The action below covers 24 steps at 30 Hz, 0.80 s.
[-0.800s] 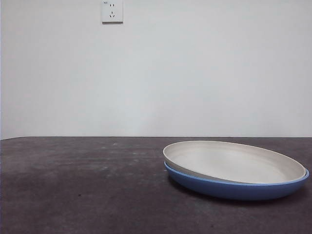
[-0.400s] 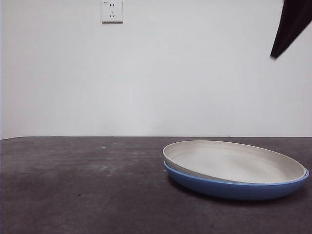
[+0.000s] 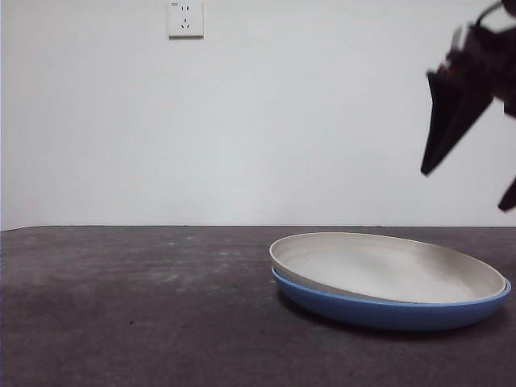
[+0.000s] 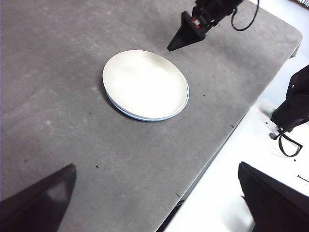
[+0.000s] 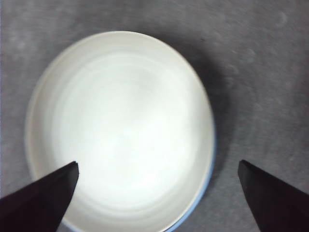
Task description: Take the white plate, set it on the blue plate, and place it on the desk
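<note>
The white plate lies nested in the blue plate at the right of the desk, sitting slightly askew. My right gripper is open and empty, high above the plates' right side. In the right wrist view its jaws stand wide apart over the white plate, with a sliver of blue plate rim showing. My left gripper is open and empty, high and far off. The left wrist view shows the white plate, the blue plate's rim and the right gripper.
A wall socket sits on the white wall behind the desk. The desk's edge runs near the plates, with a white surface beyond it. A black device with a cable stands off the desk.
A dark arm has come in from the top right corner and moved down towards the plates, its gripper now showing. The plates have not moved.
</note>
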Available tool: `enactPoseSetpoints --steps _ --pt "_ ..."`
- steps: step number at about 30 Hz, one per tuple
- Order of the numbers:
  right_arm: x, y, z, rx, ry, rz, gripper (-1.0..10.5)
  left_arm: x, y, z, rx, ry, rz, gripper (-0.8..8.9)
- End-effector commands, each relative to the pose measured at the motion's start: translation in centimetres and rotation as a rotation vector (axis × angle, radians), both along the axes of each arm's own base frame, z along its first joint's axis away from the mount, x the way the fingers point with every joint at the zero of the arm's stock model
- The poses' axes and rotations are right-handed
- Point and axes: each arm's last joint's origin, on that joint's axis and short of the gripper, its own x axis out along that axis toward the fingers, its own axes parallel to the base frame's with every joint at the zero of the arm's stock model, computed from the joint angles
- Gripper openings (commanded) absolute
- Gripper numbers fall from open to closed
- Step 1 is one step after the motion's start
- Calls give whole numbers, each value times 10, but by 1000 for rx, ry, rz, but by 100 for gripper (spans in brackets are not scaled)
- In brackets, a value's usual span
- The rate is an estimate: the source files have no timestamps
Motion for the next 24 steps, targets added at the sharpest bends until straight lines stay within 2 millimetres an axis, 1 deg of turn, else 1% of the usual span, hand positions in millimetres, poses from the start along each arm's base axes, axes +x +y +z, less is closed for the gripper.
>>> enactPoseSetpoints --steps 1,6,10,15,18,21,24 --pt "11 -3 -12 10 43 -24 602 -1 0 4 -17 -14 -4 626" --pt "24 -6 -31 78 104 -4 602 -1 0 4 -17 -15 -4 626" --pt "32 -5 -45 89 135 2 602 -1 0 4 -18 -16 -4 626" --pt "38 -4 -61 86 183 3 602 -1 0 4 -18 -16 -4 626" --pt "40 -4 -67 92 200 9 597 -1 0 4 -18 -15 -4 626" --pt "42 -2 -72 133 217 28 511 -1 0 4 -18 -15 -4 626" --pt "43 -2 -76 132 228 27 480 -1 0 4 -18 -15 -4 626"
